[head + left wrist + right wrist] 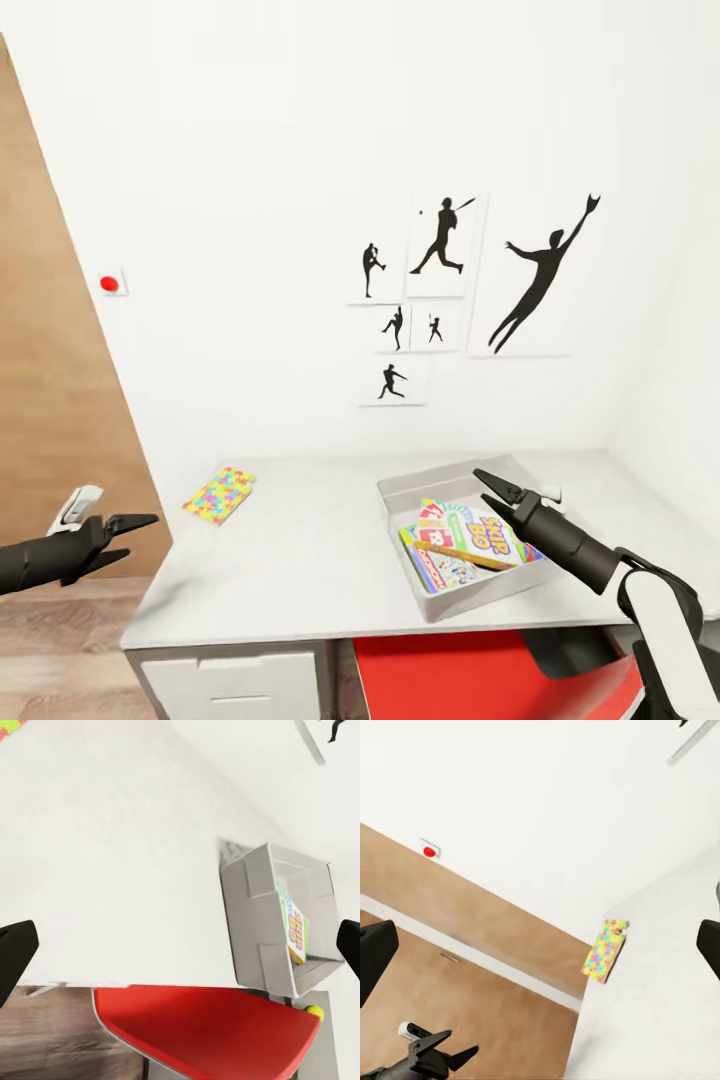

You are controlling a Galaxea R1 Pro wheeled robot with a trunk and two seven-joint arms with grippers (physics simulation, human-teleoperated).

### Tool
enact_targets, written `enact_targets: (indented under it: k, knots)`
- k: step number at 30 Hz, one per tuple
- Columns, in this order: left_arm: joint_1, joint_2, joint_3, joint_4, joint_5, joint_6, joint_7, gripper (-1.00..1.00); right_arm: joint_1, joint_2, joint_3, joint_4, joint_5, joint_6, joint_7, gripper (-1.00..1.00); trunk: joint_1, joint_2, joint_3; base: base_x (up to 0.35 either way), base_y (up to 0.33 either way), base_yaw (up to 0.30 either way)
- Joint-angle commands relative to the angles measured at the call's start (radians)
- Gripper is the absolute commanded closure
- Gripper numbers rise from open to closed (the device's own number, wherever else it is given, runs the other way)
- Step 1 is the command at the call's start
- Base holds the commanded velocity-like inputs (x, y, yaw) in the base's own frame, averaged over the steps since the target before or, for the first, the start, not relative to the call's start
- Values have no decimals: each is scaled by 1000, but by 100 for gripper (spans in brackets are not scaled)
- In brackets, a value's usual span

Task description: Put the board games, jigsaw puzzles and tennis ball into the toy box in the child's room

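Observation:
The table [300,560] has a pale grey top. On its right part stands the grey toy box [400,487], with board games [470,545] lying flat inside, a Skip-Bo box uppermost. My right gripper [479,484] hovers open at the box's back right edge, holding nothing. One jigsaw puzzle [220,494] lies at the table's far left corner, also in the right wrist view [606,951]. My left gripper [142,535] is open and empty, off the table's left edge. In the left wrist view a small yellow-green ball [313,1011], apparently the tennis ball, peeks out past the toy box [255,915].
A red chair [500,670] is tucked under the table's front, beside a white drawer unit [240,685]. A brown wooden door [50,400] stands at the left. Black silhouette pictures [440,290] and a red button [109,284] are on the white wall.

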Motion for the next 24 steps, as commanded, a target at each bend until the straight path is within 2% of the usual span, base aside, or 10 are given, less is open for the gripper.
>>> enact_targets:
  k: [1, 9, 24]
  knots:
    - [-1, 0, 0, 1, -1, 4, -2, -100, 0, 0, -1, 0, 5, 5, 6, -100, 0, -1, -1, -24, 223, 281]
    - [-1, 0, 10, 4, -2, 4, -2, -100, 0, 1, 2, 1, 5, 5, 6, -100, 0, -1, -4, 26, 155, 281]
    - [0, 0, 39, 18, -4, 4, -1, -100, 0, 1, 3, 1, 6, 4, 5, -100, 0, -1, -10, 5, 13, 281]
